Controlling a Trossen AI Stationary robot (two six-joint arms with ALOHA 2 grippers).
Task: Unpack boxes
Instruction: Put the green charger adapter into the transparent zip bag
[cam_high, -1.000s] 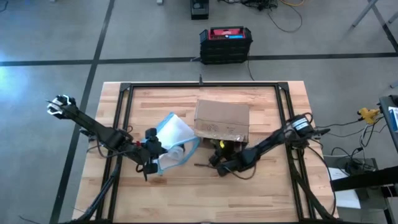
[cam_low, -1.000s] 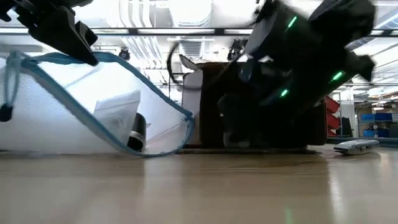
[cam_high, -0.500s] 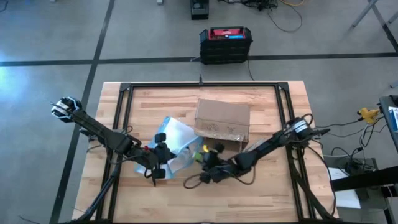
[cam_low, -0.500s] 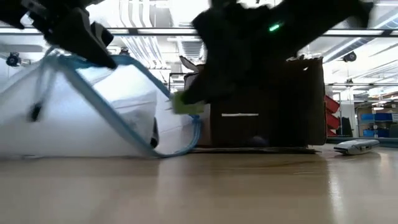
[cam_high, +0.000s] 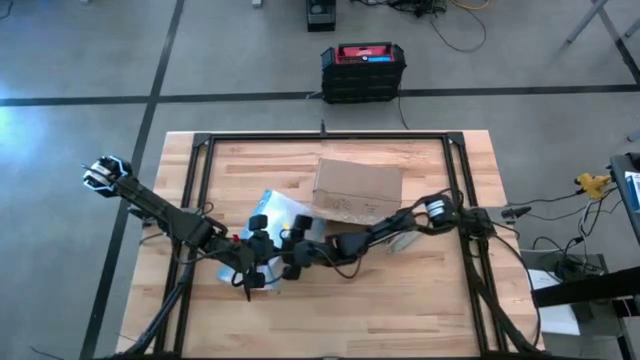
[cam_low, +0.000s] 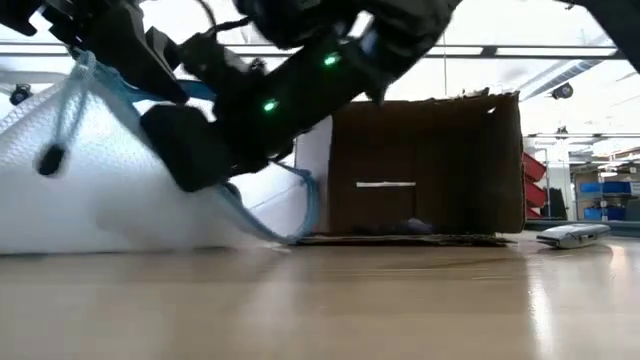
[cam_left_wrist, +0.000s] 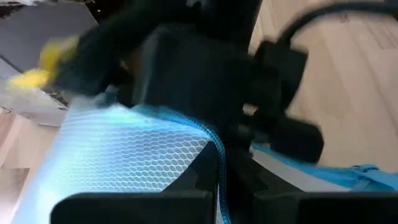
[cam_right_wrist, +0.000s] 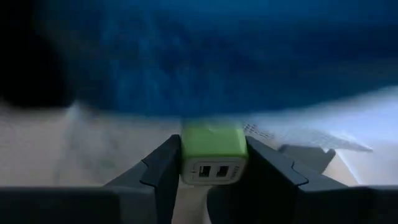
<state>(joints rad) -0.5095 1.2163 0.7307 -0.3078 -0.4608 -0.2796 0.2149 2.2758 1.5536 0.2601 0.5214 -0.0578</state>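
My right gripper (cam_right_wrist: 213, 163) clamps a green charger (cam_right_wrist: 213, 157) at the pouch (cam_high: 272, 212); left gripper (cam_high: 252, 266) pinches its edge.

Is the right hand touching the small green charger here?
Touching. The right wrist view shows the green USB charger pinched between the right hand's two fingers, both pressed against its sides, no gap.

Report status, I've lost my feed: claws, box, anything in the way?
Left claw shut on blue-edged pouch. Right claw grips green charger at pouch mouth. Box open, beside pouch. Arms crowded together.
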